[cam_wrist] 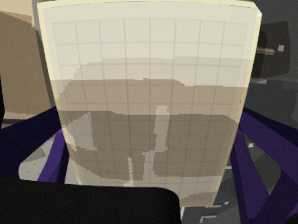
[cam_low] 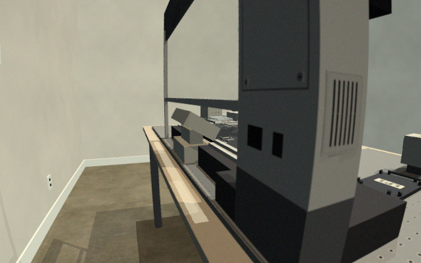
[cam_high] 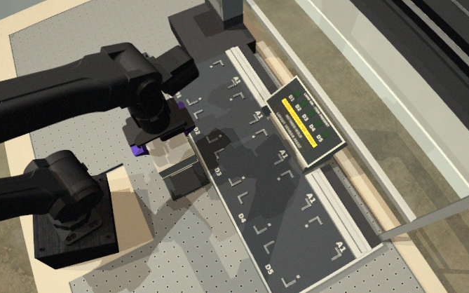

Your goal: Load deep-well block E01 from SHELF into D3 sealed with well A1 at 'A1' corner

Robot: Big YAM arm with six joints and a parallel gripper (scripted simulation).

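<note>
From the wrist, end effector [cam_wrist: 149, 163] grips sealed block [cam_wrist: 147, 83]; exterior hides it.

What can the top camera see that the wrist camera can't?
Only the top view shows the whole deck with its D1 to D5 corner brackets, none holding anything, the tilted status panel and the arm's base. Only the wrist view shows the block's pale sealed top close up, with its faint grid of wells. Both show the gripper shut on the block, purple fingers at its sides, beside the deck near the D2 and D3 labels.
</note>
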